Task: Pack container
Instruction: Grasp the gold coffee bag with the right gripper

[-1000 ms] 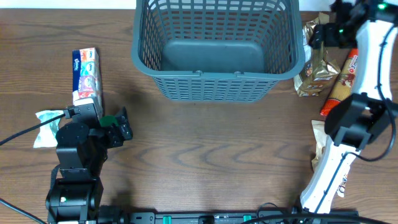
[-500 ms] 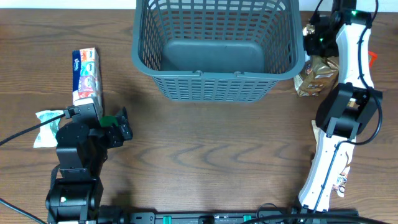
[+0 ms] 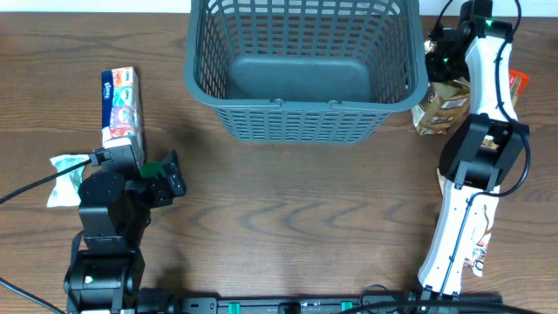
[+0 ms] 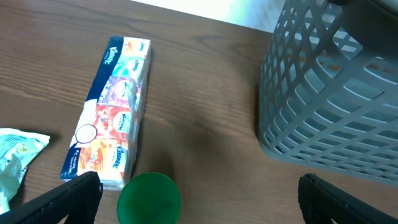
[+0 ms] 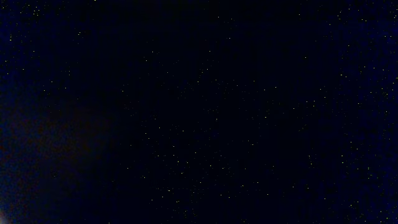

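Observation:
The container (image 3: pixel 301 65), a dark grey lattice basket, stands at the back centre with nothing in it; its corner shows in the left wrist view (image 4: pixel 336 93). My left gripper (image 3: pixel 166 177) (image 4: pixel 199 202) rests near the table's left front, open, its black fingertips (image 4: pixel 68 196) far apart. A green round thing (image 4: pixel 149 199) lies between them, close to the left finger. My right gripper (image 3: pixel 443 51) reaches to the back right, beside the basket's right rim and over a gold bag (image 3: pixel 440 106). It stands wide. The right wrist view is black.
A Kleenex tissue pack (image 3: pixel 122 106) (image 4: pixel 109 115) lies left of the basket, a pale green packet (image 3: pixel 63 167) (image 4: pixel 15 155) nearer the left edge. An orange-red package (image 3: pixel 516 83) and white packets (image 3: pixel 453 205) lie by the right arm.
The right arm has come down and slightly left, bringing its gripper beside the basket's right rim over the gold bag. The left arm has not moved.

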